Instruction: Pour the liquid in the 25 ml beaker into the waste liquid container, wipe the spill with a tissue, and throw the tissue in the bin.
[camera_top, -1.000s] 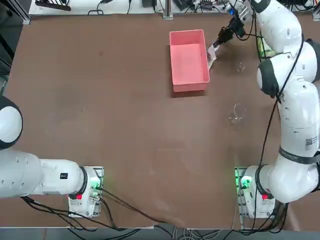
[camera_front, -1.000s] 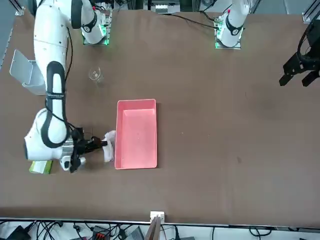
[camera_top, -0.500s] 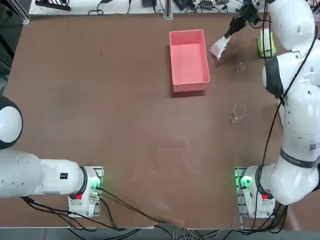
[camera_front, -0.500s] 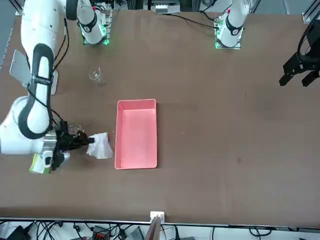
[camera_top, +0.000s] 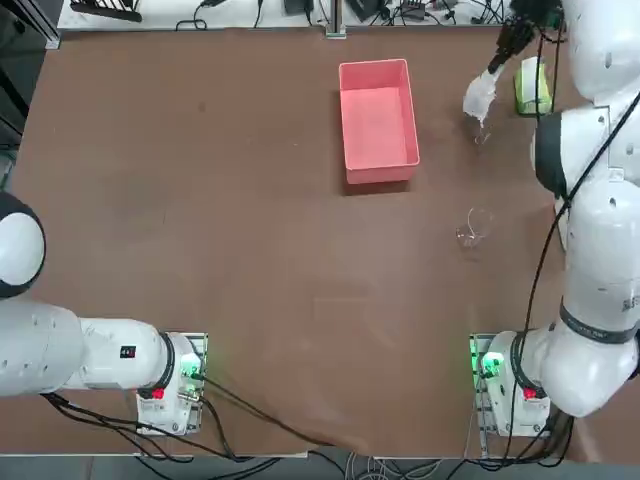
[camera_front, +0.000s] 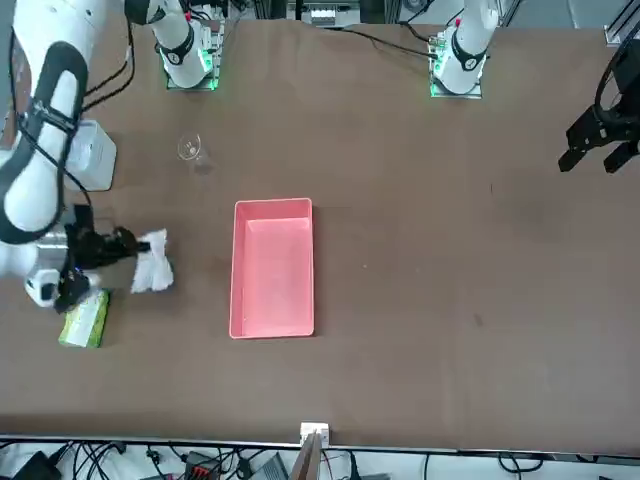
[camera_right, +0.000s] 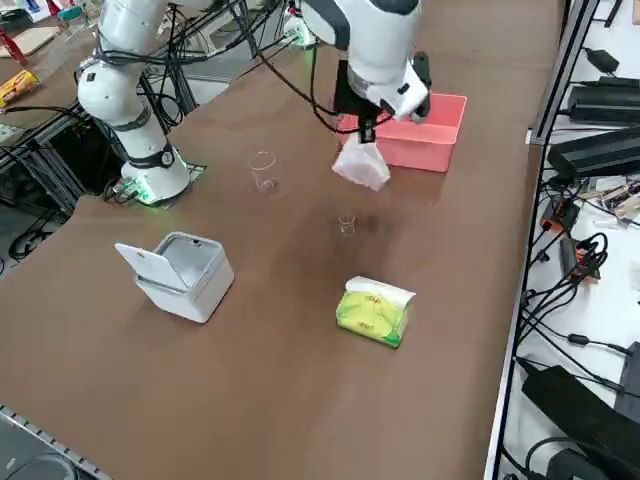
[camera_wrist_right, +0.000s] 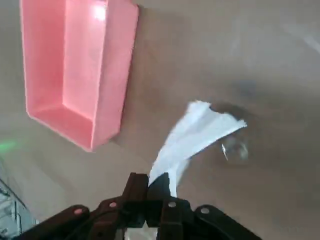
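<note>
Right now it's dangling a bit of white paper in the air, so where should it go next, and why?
Probably across to the bin: the end effector grips the tissue above the table, and the bin stands open, lid up.

A green tissue pack (camera_right: 375, 311) lies near the table's (camera_top: 200, 180) far right corner, a white sheet poking from its top. A larger clear beaker (camera_top: 474, 228) stands upright toward the right edge. Cables (camera_right: 560, 290) trail beyond that edge.

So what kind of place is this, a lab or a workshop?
Probably a robotics lab bench: two robot arms bolted to a brown table, small glass beakers beside a pink tray, cables and power supplies alongside.
</note>
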